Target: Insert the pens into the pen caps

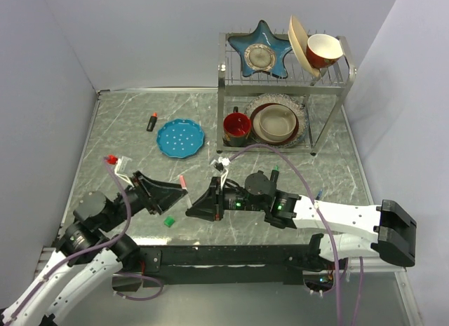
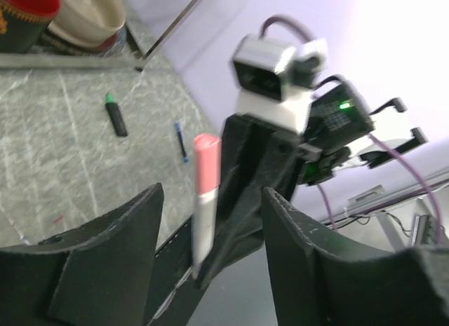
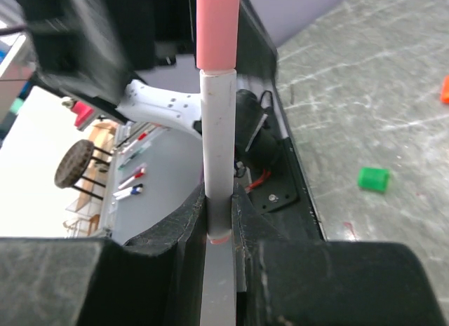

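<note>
The white pen [image 3: 216,130] with pink cap [image 3: 216,28] on sits clamped in the right hand [image 3: 219,200], the left hand [image 2: 214,196] spread apart.

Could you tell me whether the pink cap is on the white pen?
On: the pink cap sits flush over the white pen, covering its tip.

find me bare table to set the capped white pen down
Back left is bare, behind the orange-capped marker and blue plate; so is the left side between that plate and the red cap. Crowded: near centre around the white pen and green block, and under the dish rack.
</note>
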Motion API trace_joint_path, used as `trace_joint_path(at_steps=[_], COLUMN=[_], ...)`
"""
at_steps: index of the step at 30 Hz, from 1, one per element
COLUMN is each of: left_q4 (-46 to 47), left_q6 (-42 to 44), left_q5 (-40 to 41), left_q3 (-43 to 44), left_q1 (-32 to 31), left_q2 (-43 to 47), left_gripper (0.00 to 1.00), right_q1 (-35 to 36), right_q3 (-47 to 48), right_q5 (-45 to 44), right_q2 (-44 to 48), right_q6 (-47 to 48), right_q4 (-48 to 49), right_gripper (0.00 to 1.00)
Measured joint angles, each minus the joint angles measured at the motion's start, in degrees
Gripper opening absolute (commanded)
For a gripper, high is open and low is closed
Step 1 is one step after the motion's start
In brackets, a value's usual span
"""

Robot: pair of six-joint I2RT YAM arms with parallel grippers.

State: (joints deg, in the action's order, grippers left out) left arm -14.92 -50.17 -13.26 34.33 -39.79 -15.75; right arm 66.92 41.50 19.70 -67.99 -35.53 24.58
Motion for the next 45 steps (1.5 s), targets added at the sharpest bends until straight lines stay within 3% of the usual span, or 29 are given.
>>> trace_joint_path(at_steps=[7, 16, 29, 32, 36, 38, 45], left_q4=[-0.04, -0.17, 0.55, 0.46, 0.7, 1.6, 12.2], left_q6=[1.44, 3.54, 3.61, 3.96, 3.87, 3.65, -0.33], left_q5=[-0.02, -0.42, -0.17, -0.2, -0.46, -1.33, -5.51], left_q3=[4.39, 5.25, 5.25, 5.25, 5.25, 5.09, -1.22], left_q1=[0.0, 0.0, 0.0, 0.0, 0.0, 0.0, 0.42], left_q2=[-1.38, -6.25, -5.03, -5.09, -5.14, -5.31, -5.88], left_gripper=[0.7, 0.68, 0.58, 0.47, 0.11, 0.01, 0.01], right_q1=[0.28, 1.01, 1.22, 1.25, 1.36, 1.36, 1.16], right_q3=[-1.68, -2.62, -2.64, -2.64, -2.64, -2.62, -1.7], right_q5=[2.01, 3.02, 3.37, 3.45, 3.48, 3.41, 0.94], right_q2=[0.68, 0.94, 1.6, 1.6, 1.6, 1.6, 4.09], right_q6=[-0.83, -1.05, -1.95, -2.1, -2.05, -1.79, -0.55], right_q4=[2.32, 3.34, 3.82, 3.8, 3.65, 3.3, -3.96], right_gripper=[0.0, 0.0, 0.0, 0.0, 0.0, 0.0, 0.0])
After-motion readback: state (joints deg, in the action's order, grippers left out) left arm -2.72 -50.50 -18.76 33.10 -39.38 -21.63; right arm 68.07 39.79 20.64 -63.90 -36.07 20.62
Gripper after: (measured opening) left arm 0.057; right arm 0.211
